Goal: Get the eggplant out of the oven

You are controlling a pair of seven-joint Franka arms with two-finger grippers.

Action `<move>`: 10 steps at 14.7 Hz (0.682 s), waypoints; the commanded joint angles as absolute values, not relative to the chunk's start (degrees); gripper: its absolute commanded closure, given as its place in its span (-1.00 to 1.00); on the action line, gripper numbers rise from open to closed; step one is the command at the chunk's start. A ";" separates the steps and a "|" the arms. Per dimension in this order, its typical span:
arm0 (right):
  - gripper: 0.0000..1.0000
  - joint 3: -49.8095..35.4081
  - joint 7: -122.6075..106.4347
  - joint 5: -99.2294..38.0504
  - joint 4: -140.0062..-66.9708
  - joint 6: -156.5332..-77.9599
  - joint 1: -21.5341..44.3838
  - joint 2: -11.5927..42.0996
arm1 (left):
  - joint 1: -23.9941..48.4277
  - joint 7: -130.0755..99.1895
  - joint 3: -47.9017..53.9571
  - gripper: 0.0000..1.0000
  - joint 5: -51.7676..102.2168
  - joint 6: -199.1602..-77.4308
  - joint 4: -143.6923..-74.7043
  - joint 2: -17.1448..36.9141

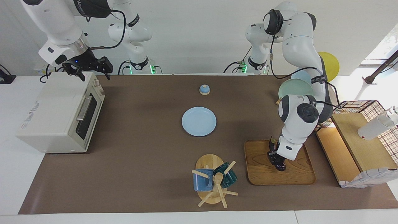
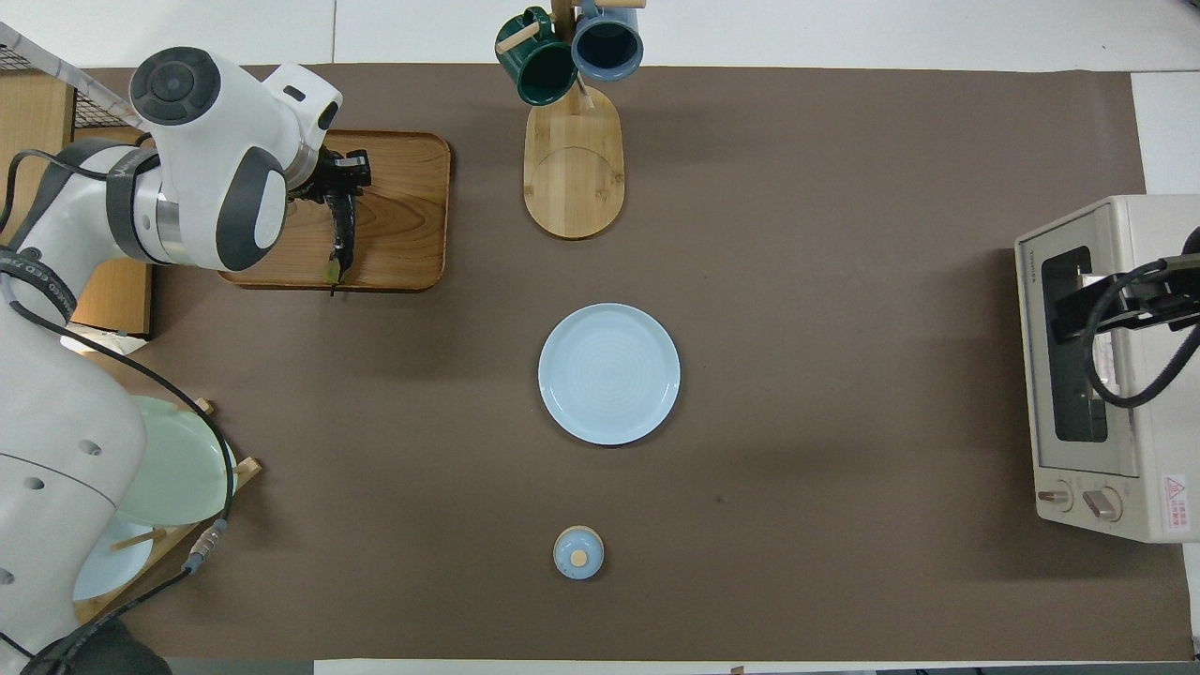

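Observation:
The eggplant (image 1: 273, 145) is out of the oven, over the wooden tray (image 1: 292, 174) at the left arm's end of the table. It is dark and glossy, with its greenish stem tip toward the robots. My left gripper (image 1: 277, 160) is opening around its thick end. In the overhead view the eggplant (image 2: 338, 234) stretches from the left gripper (image 2: 341, 183) across the tray (image 2: 403, 187). I cannot tell whether it touches the tray. The cream-white oven (image 1: 53, 112) stands at the right arm's end with its dark glass door shut. My right gripper (image 1: 93, 73) hangs open and empty over the oven's top (image 2: 1158, 422).
A light blue plate (image 1: 199, 121) lies mid-table, and a small blue knobbed lid (image 1: 204, 89) lies nearer the robots. A wooden mug rack (image 1: 211, 180) with two mugs stands beside the tray. A wooden shelf with a wire basket (image 1: 357, 140) and a plate rack (image 1: 295, 87) are at the left arm's end.

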State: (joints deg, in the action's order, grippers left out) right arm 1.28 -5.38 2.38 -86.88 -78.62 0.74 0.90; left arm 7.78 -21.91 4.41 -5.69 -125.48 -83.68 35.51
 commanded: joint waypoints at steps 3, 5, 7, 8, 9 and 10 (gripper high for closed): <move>-1.00 0.97 -1.85 0.79 -89.73 -81.55 -0.53 -0.52 | 7.29 -21.36 4.66 -1.00 -7.12 -124.11 -83.59 34.98; -1.00 0.97 -1.85 0.70 -91.05 -82.53 -0.53 -0.97 | 7.47 -21.36 4.66 -1.00 -6.95 -120.78 -81.75 34.98; -1.00 0.88 -1.84 0.70 -91.05 -81.92 -0.27 -1.23 | 7.65 -21.36 4.83 -1.00 -6.86 -118.74 -80.95 34.37; -1.00 0.97 -1.85 0.62 -91.05 -81.91 -0.26 -1.23 | 7.65 -21.44 4.83 -1.00 -6.68 -118.65 -80.95 33.23; -1.00 1.14 -1.85 0.70 -90.97 -81.91 -0.26 -1.32 | 7.73 -21.36 4.83 -1.00 -6.59 -118.30 -80.95 32.00; -1.00 1.23 -1.76 0.62 -91.05 -81.91 -0.26 -1.32 | 7.73 -21.36 4.83 -1.00 -6.50 -117.34 -81.03 30.95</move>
State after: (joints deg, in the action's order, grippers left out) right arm 1.30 -2.75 2.38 -89.00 -80.94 0.33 0.36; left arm 7.81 -21.73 4.66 -5.71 -120.24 -80.78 33.98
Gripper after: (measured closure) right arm 0.000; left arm 0.000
